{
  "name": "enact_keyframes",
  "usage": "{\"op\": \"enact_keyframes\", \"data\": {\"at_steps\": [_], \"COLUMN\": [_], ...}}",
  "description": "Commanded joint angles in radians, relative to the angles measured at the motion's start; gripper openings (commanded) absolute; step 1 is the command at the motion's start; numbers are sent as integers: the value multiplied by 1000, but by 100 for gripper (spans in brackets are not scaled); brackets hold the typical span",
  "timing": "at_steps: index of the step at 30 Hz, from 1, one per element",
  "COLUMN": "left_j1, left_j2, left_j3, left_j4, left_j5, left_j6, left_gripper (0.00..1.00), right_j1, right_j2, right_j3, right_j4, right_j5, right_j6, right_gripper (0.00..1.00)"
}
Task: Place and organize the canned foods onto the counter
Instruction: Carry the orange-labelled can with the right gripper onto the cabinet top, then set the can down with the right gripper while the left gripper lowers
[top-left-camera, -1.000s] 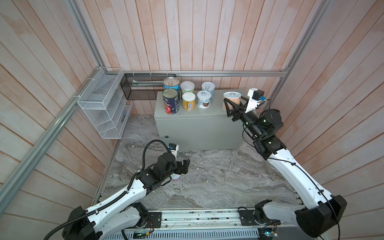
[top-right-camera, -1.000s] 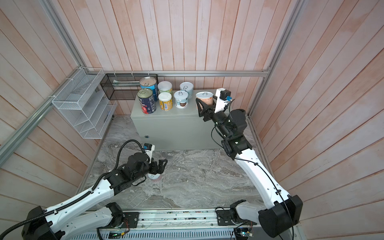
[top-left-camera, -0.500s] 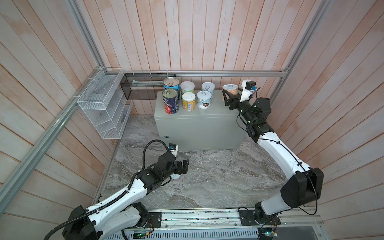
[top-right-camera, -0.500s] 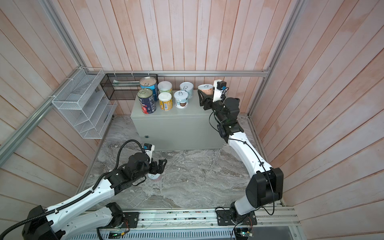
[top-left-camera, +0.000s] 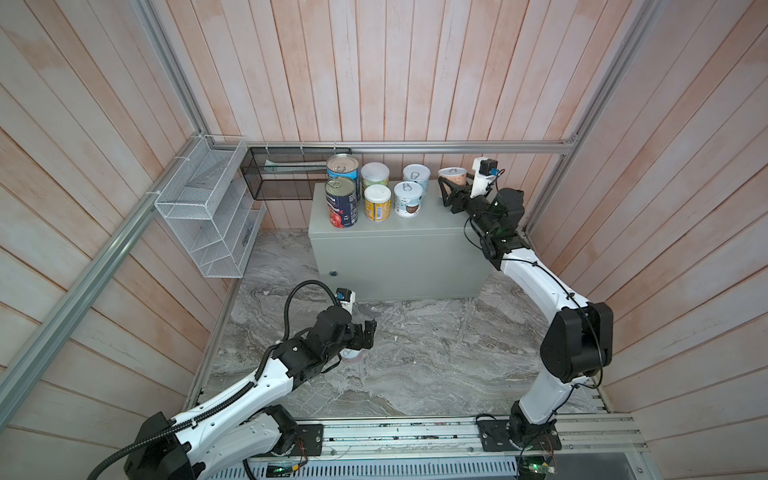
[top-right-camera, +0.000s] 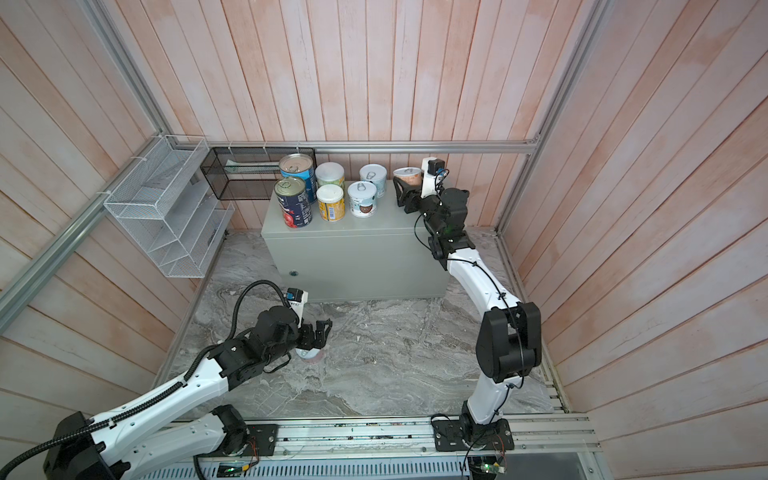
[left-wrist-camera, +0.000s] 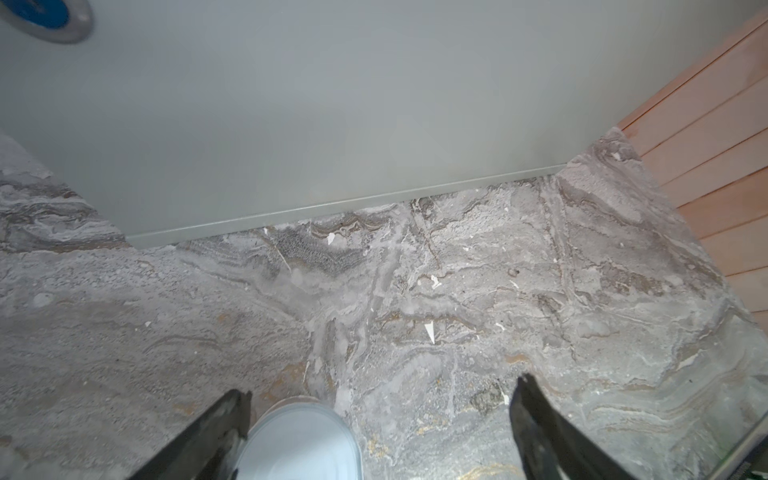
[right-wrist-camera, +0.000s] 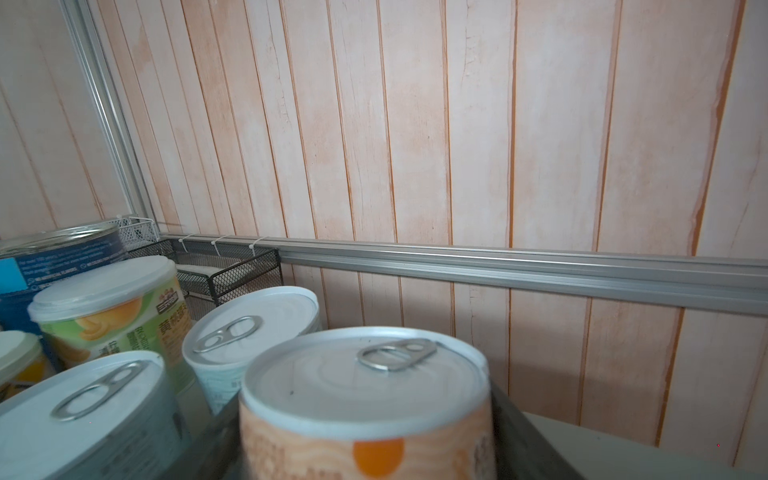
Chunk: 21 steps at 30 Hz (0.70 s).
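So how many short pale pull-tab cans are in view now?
4 cans. Two on the light-grey metal box, one behind the other; a peach-labelled can in the right gripper at the box's back right; one on the marble floor under the open left gripper.

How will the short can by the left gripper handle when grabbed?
The short can looks rigid and squat, so probably won't crush or tip. Its smooth round wall might slip in the left gripper; toppled, it would likely roll.
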Motion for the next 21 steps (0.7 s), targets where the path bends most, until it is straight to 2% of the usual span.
{"op": "enact_keyframes", "data": {"at_steps": [1,11,13,17,21], "left_j1": [5,4,5,5,4], "left_j2": [-27,-40,-38,-53,-62], "left_j3": [23,34,35,24,15], "left_j4": [-35,-55,-62,-72,-80], "left_j5": [-35,-44,-43,-41,-43], "left_j6": [-12,0,-2,-13,-19], "left_gripper": [100,100,100,100,100], "right_j1": [-5,-5,-5,-5,-5], "right_j2": [11,86,94,77,28], "right_j3": [63,165,173,143,88], "right_j4": [119,49,39,49,69], "right_j5": [-17,-26,-32,-35,-23], "right_j6": [18,12,15,33,28], "right_gripper": [58,61,66,87,91]}}
